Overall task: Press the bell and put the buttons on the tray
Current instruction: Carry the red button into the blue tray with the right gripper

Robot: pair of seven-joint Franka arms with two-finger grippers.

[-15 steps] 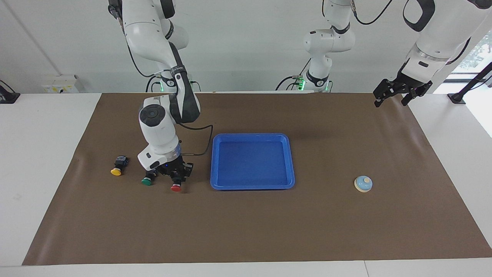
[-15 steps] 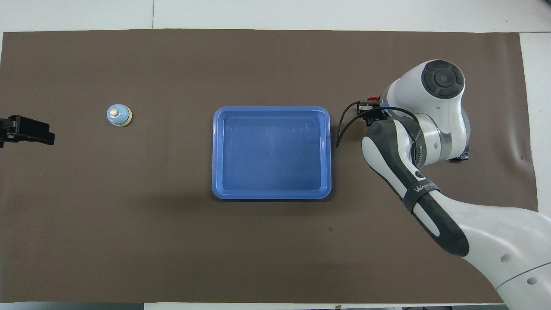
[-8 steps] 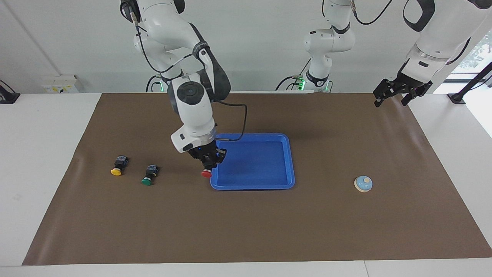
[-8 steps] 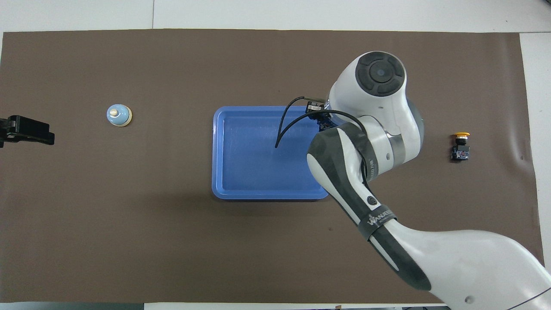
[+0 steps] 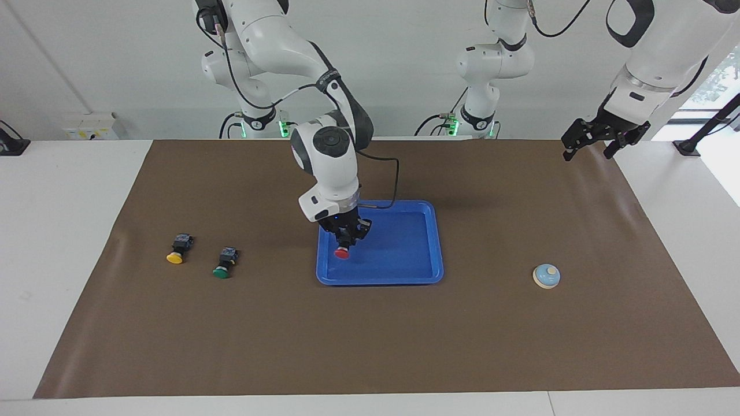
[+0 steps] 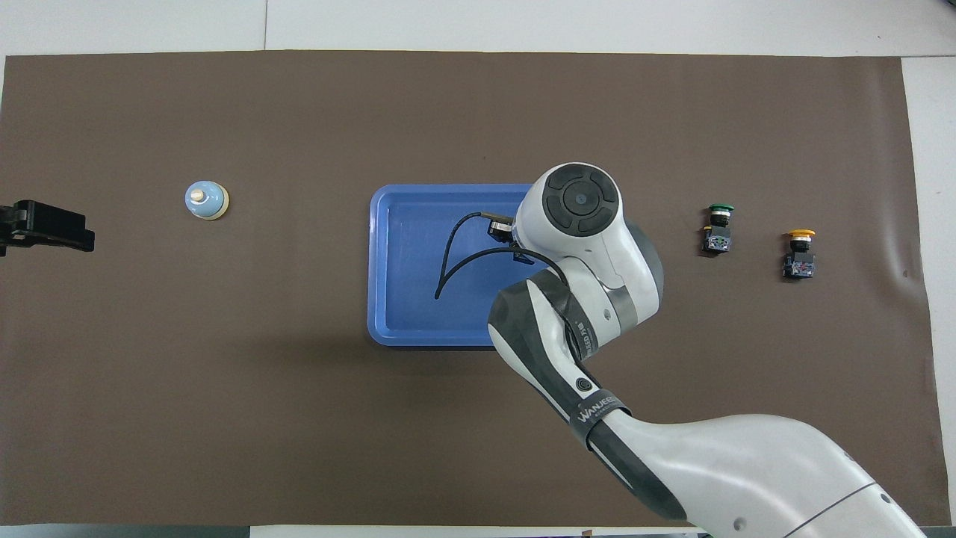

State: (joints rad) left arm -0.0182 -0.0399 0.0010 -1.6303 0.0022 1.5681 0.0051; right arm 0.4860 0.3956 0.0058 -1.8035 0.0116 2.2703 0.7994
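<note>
Red button (image 5: 341, 253) over tray (image 5: 428, 242) edge

White lettering, roughly "WANLEED", on the right arm's (image 6: 597, 415) black band.

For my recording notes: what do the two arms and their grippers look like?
Both arms have glossy white rounded shells with dark grey joint sections and round dark grey end caps. The right arm carries a black band with white lettering and a thin black cable looping to its wrist. Green lights glow at both bases. The right gripper and left gripper are black, two-fingered.
</note>
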